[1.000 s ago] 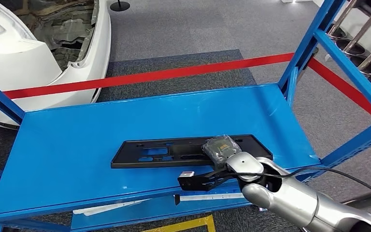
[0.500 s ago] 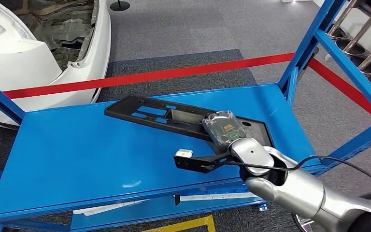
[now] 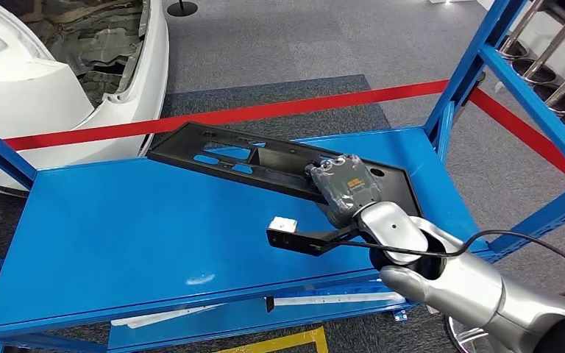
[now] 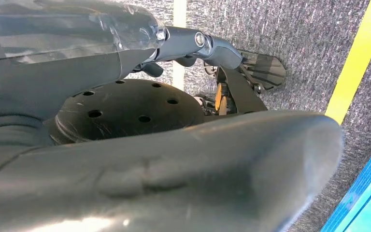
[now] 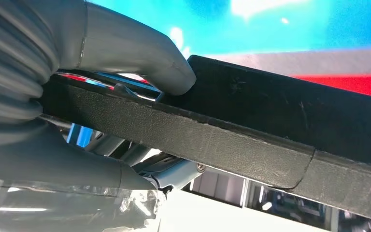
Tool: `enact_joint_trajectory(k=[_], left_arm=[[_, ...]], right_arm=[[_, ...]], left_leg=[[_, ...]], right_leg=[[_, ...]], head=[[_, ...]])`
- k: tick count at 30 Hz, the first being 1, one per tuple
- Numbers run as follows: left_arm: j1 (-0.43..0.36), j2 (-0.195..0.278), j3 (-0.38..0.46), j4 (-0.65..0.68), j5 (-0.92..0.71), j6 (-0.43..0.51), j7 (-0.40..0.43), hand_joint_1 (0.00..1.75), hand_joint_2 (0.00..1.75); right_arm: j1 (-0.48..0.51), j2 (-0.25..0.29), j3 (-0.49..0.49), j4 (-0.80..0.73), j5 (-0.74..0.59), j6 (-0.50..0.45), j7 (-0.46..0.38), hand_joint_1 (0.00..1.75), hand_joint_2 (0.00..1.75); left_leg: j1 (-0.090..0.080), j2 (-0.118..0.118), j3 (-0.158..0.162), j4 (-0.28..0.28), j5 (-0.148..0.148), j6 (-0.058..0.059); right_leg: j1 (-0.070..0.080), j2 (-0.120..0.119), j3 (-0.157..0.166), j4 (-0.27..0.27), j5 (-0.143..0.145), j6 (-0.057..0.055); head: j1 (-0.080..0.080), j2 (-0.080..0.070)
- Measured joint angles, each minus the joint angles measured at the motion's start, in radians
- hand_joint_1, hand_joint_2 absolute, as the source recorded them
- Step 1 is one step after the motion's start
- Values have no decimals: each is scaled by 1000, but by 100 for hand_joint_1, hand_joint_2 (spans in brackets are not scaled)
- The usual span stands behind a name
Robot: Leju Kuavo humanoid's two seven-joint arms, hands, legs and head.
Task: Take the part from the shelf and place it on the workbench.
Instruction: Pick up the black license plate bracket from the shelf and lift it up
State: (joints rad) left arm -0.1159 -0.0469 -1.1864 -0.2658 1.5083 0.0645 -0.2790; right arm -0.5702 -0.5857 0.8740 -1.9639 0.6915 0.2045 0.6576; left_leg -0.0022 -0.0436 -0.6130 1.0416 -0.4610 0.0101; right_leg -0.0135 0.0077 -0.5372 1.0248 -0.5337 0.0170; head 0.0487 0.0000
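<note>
The right hand grasps the long black part at its right end, above the blue shelf. The far left end hangs unsupported; it can swing, slip or hit the shelf post.

One black part at frame centre, one blue shelf (two tiers showing, the lower at the bottom edge), one red tape across the floor, one white car body upper left, one right hand centre right
</note>
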Motion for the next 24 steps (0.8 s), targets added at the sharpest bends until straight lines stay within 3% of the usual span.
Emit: enact_joint_trajectory(k=[4, 9, 11, 13, 15, 17, 18, 19, 20, 22, 23, 24], left_arm=[[1, 0, 0, 0, 1, 8, -3, 0, 0], [1, -1, 0, 0, 5, 27, -8, 0, 0], [1, -1, 0, 0, 9, 30, -10, 0, 0], [1, -3, 0, 0, 10, 32, -11, 0, 0], [0, -4, 0, 0, 11, 33, -13, 0, 0], [0, -4, 0, 0, 11, 34, -14, 0, 0], [1, -4, 0, 0, 11, 34, -14, 0, 0], [1, -4, 0, 0, 11, 34, -14, 0, 0], [1, -4, 0, 0, 11, 34, -14, 0, 0], [-1, -3, 0, 1, 11, 34, -14, 0, 0], [-1, -3, 1, 1, 11, 34, -14, 0, 0], [-2, -3, 1, 2, 11, 34, -14, 0, 0]], right_arm=[[33, -4, -33, -8, 75, -224, -76, 175, 175], [120, -2, -133, -43, 159, -628, -148, 175, 175], [151, 2, -171, -52, 154, -727, -169, 175, 175], [175, 5, -200, -56, 149, -769, -186, 175, 175], [191, 7, -223, -58, 148, -785, -197, 175, 175], [205, 11, -240, -58, 148, -791, -200, 175, 175], [214, 12, -247, -58, 147, -791, -201, 175, 175], [220, 13, -252, -58, 147, -791, -201, 175, 175], [224, 14, -257, -58, 147, -791, -201, 175, 175], [227, 17, -267, -58, 147, -791, -201, 175, 175], [229, 19, -272, -58, 146, -792, -201, 175, 175], [231, 21, -276, -58, 146, -792, -201, 175, 175]], left_leg=[[0, 0, 0, 0, 0, 0], [0, 0, -1, 0, -2, 0], [-2, 1, 5, -7, 1, 10], [4, 5, 25, -39, 16, 20], [12, 11, 37, -67, 31, 22], [15, 14, 35, -68, 34, 21], [18, 15, 32, -65, 33, 19], [22, 15, 28, -60, 32, 14], [28, 15, 23, -52, 30, 7], [39, 13, 8, -27, 21, -15], [41, 11, 1, -15, 18, -26], [40, 8, -6, -4, 17, -36]], right_leg=[[0, 0, 0, 0, 0, 0], [0, 0, 0, -1, -1, 1], [-2, 0, 6, -12, 5, 8], [-2, 0, 13, -11, -3, 15], [-4, -1, -16, 61, -55, 18], [-11, -1, -71, 179, -112, 28], [-17, -2, -87, 215, -118, 35], [-23, -2, -87, 216, -104, 43], [-31, -3, -69, 181, -73, 53], [-43, 1, -14, 68, -19, 75], [-44, 7, 0, 35, -3, 76], [-43, 13, 3, 22, -2, 70]], head=[[0, 0], [0, 0], [-1, 0], [1, 0], [8, 0], [13, 0], [14, 0], [14, 0], [14, 0], [17, 0], [23, 0], [25, 0]])
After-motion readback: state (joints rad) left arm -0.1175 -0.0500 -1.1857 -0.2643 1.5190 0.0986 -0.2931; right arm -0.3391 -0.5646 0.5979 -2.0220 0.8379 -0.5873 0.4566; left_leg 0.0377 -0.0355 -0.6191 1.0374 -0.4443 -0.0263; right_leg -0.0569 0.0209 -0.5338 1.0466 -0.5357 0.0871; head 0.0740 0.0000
